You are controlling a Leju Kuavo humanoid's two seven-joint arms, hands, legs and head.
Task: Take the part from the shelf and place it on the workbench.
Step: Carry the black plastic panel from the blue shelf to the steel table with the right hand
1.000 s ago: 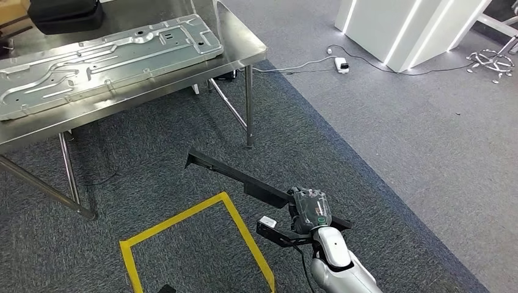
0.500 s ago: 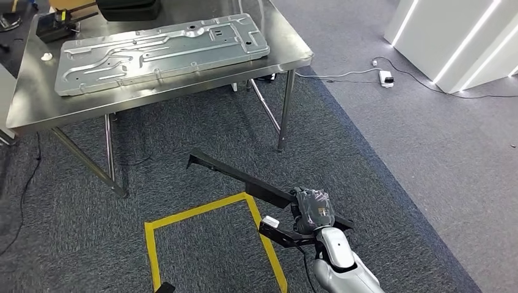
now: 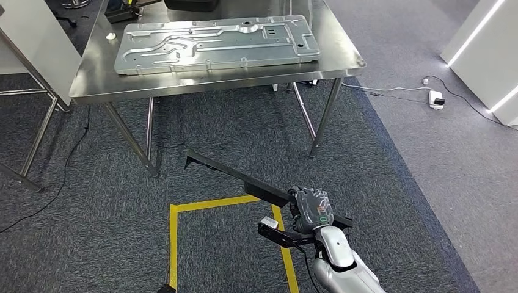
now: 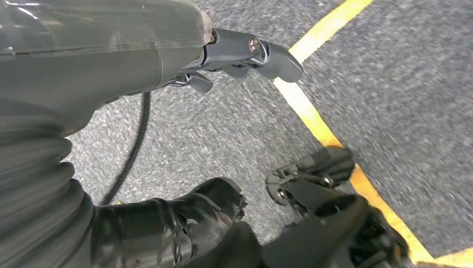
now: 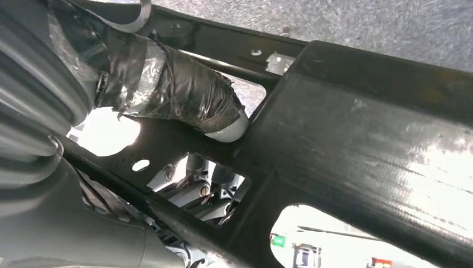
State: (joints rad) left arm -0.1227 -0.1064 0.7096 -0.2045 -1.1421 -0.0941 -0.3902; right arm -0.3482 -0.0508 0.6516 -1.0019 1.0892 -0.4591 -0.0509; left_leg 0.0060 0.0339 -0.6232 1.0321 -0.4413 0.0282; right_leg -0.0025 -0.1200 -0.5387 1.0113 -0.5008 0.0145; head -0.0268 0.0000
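A long black part [image 3: 244, 180] is held by the right hand [image 3: 310, 209] low in the head view, above the dark grey carpet [image 3: 110, 207]. The fingers of that hand are wrapped around the part near one end, while the rest of the part reaches up and to the left, ending in a small angled tip. In the right wrist view the same part [image 5: 357, 145] is seen close up as a flat black frame with cut-out openings, and a finger [image 5: 184, 95] bound in dark tape (its pale tip just showing) is pressed against it.

The part is carried in the air, well apart from the workbench [image 3: 91, 85], a steel table on thin legs standing farther ahead. On the bench top a large pressed metal sheet [image 3: 214, 43] is laid flat, taking up most of the surface. A dark case [image 3: 190, 5] is seen at the far edge of the bench.

A square outline of yellow tape [image 3: 201, 204] is marked on the carpet between the robot and the bench; the held part hangs above its far right corner. To the right, lighter grey flooring [image 3: 440, 171] is met by the carpet, and a white cable with a plug block [image 3: 435, 99] lies there.

In the left wrist view the left hand [image 4: 234, 56] is seen hanging over the carpet and a yellow line [image 4: 312, 117]; its fingers are loosely apart and nothing is held in them
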